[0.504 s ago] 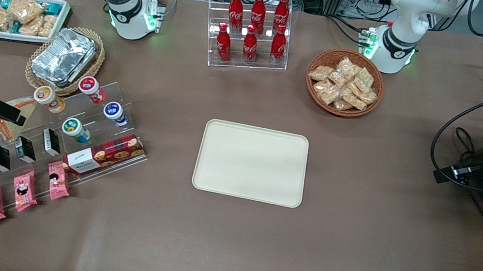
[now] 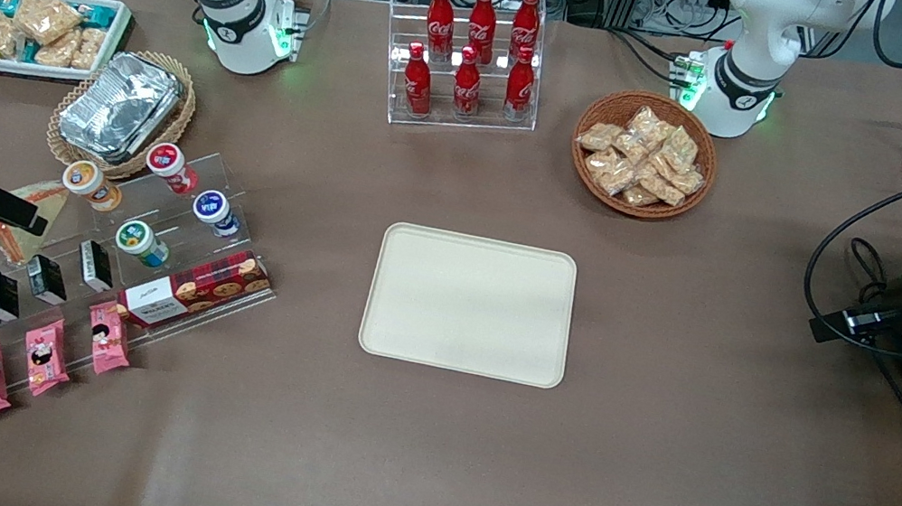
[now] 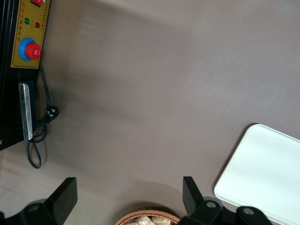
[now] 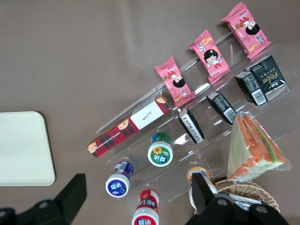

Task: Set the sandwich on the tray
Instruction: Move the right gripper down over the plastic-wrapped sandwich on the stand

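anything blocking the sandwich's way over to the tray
The gripper, fingers open, hovers high to one side of the sandwich on the clear stepped rack. Small round tubs and a plaid cookie box sit between it and the tray; lifting should clear them.

end effector (image 2: 21,218) open high to one side of sandwich (image 2: 26,219) | round cups (image 2: 141,242) and black packs (image 2: 48,279) crowd close | bare bench (image 2: 313,202) between rack and tray (image 2: 470,304)

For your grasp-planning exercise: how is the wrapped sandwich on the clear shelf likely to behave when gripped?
The sandwich probably squashes easily, being soft bread and layered filling. Its clear wrap looks glossy, so it may slip. The open gripper hangs above the shelf, not touching it.
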Controlling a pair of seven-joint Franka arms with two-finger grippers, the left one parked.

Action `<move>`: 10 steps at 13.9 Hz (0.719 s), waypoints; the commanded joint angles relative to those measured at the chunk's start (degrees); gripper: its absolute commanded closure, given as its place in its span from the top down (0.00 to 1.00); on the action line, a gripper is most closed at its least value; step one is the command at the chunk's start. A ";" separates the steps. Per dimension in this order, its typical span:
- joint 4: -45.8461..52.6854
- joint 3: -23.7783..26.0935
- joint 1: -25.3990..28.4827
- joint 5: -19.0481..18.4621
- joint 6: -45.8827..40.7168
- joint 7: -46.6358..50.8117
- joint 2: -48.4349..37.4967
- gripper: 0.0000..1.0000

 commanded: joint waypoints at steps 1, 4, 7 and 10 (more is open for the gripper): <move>-1.60 0.35 -1.37 -0.90 -0.03 0.08 0.00 1.00; -2.93 0.26 -3.30 -0.90 -0.91 0.08 -1.40 1.00; -5.73 -0.18 -2.96 -7.28 -0.04 -1.50 -4.64 1.00; -9.33 -0.79 -4.71 -8.55 1.71 -5.52 -6.33 1.00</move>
